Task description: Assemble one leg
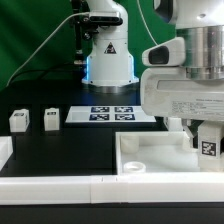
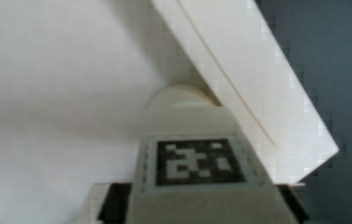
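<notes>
My gripper (image 1: pixel 206 143) is shut on a leg (image 1: pixel 208 146), a small white block with a black-and-white tag, and holds it over the front right corner of the large white tray-like piece (image 1: pixel 150 160). In the wrist view the held leg (image 2: pixel 196 150) fills the middle, its tag facing the camera, its tip close to the tray's raised rim (image 2: pixel 262 80) and a rounded boss in the corner (image 2: pixel 182 97). Dark fingers (image 2: pixel 111 198) flank the leg. Two more legs (image 1: pixel 18 119) (image 1: pixel 51 119) stand on the black table at the exterior view's left.
The marker board (image 1: pixel 110 113) lies behind the tray, in front of the arm's base (image 1: pixel 108 60). A white rail (image 1: pixel 60 186) runs along the table's front edge. A white block (image 1: pixel 4 150) sits at the exterior view's left edge.
</notes>
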Robot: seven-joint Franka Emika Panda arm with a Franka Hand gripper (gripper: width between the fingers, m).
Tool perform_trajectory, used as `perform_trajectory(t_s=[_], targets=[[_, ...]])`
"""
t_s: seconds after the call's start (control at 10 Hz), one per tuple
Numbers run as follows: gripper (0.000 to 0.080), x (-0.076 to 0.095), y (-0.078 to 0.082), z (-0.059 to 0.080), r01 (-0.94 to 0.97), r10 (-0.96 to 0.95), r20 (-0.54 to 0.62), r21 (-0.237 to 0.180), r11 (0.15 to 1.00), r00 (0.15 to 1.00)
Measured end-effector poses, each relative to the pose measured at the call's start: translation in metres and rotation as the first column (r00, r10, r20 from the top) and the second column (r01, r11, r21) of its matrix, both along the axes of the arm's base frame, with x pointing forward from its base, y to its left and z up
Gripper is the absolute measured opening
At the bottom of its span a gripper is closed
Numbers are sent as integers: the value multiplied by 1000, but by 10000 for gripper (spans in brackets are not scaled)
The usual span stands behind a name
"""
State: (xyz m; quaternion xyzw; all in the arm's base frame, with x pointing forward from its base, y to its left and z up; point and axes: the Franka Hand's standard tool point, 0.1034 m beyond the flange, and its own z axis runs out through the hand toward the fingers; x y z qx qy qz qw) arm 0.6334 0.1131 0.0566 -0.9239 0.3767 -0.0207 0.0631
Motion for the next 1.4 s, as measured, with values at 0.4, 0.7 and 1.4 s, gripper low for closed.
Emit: perform_trajectory(t_s=[0.4, 0.7, 1.4], targets=[[283, -5, 7, -1, 541, -534, -100, 60, 839, 839], [280, -6, 9, -2, 576, -569, -106, 61, 815, 816], [647, -8, 8, -4, -200, 200, 11, 12, 980, 980]])
